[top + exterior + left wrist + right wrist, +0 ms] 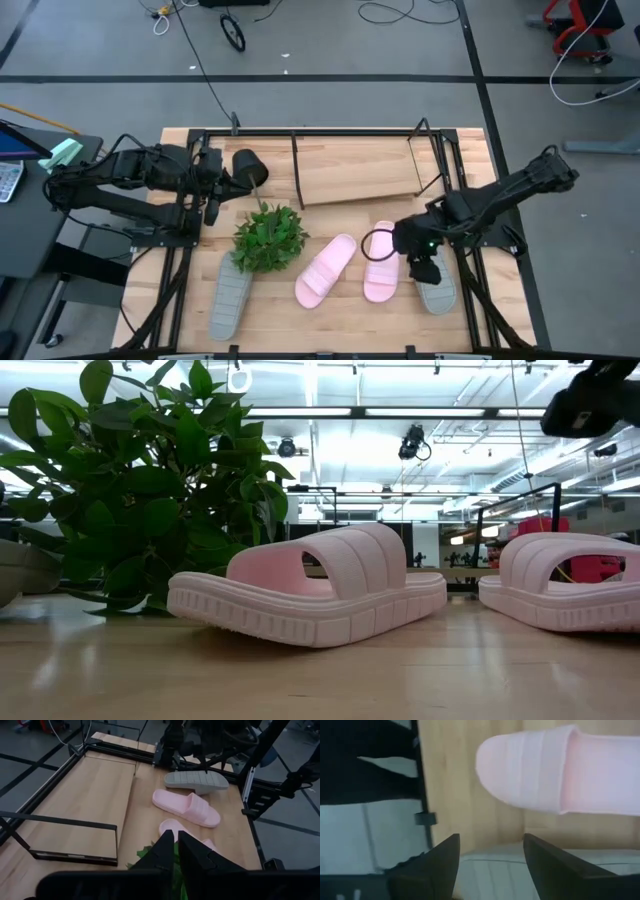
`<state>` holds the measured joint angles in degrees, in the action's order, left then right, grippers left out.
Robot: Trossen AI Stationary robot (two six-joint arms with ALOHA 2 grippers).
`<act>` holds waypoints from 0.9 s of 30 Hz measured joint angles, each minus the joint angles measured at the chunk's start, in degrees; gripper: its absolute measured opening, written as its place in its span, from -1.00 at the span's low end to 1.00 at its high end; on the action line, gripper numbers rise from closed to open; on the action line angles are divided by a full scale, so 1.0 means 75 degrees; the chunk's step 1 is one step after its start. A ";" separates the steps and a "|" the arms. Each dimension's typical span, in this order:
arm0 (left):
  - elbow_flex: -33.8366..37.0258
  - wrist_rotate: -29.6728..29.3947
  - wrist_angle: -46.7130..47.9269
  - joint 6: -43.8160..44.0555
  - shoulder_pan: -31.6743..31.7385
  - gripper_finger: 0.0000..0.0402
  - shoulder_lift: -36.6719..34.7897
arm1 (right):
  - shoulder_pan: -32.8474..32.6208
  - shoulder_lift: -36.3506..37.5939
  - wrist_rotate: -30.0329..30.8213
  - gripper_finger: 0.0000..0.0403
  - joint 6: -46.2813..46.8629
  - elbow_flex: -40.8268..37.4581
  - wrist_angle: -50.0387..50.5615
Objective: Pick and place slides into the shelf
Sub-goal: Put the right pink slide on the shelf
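Observation:
Two light pink slides (327, 270) (381, 262) lie soles down on the table's near middle. One grey slide (230, 298) lies at the near left, and another grey slide (437, 290) at the near right. My right gripper (428, 268) hangs open over that right grey slide (492, 870), both fingers well above it, next to the pink slide (555, 770). The fingers do not touch it. The shelf (350, 175) stands at the far middle with its slanted board bare. My left gripper (175, 851) is shut, raised at the far left, holding nothing.
A green leafy plant (268, 238) stands between the left grey slide and the pink slides, and it fills the left of the low view (140, 490). A dark pot (249, 166) lies by the shelf's left end. The table's black frame rails (470, 290) run close to the right grey slide.

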<state>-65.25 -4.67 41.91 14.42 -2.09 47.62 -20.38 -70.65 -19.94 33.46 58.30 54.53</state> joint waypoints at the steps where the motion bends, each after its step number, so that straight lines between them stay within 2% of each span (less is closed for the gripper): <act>1: 0.0000 0.0000 -0.0002 -0.0042 0.0000 -0.85 0.0000 | -0.0060 0.0000 0.0132 0.12 0.0034 0.0000 0.0008; 8: 0.0000 0.0000 -0.0006 -0.0046 0.0000 -0.81 0.0000 | -0.0744 0.0037 0.0273 0.13 0.0659 0.0000 0.0221; 17: 0.0000 0.0000 -0.0010 -0.0010 0.0000 -0.86 0.0000 | -0.1398 0.0035 0.0597 0.13 0.1520 0.0000 0.0238; 20: 0.0000 0.0000 -0.0011 -0.0016 0.0000 -0.85 0.0000 | -0.1676 0.0029 0.0966 0.13 0.1409 0.0000 0.0239; 24: 0.0000 0.0000 -0.0012 -0.0019 0.0000 -0.82 0.0000 | -0.1610 -0.0041 0.1576 0.13 0.1218 0.0000 0.0183; 27: 0.0000 0.0002 -0.0012 -0.0021 0.0000 -0.80 0.0000 | -0.1337 -0.0127 0.1605 0.13 0.0951 -0.0113 0.0096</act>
<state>-65.25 -4.65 41.82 14.26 -2.09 47.62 -30.41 -71.61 -7.90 40.59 57.45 55.25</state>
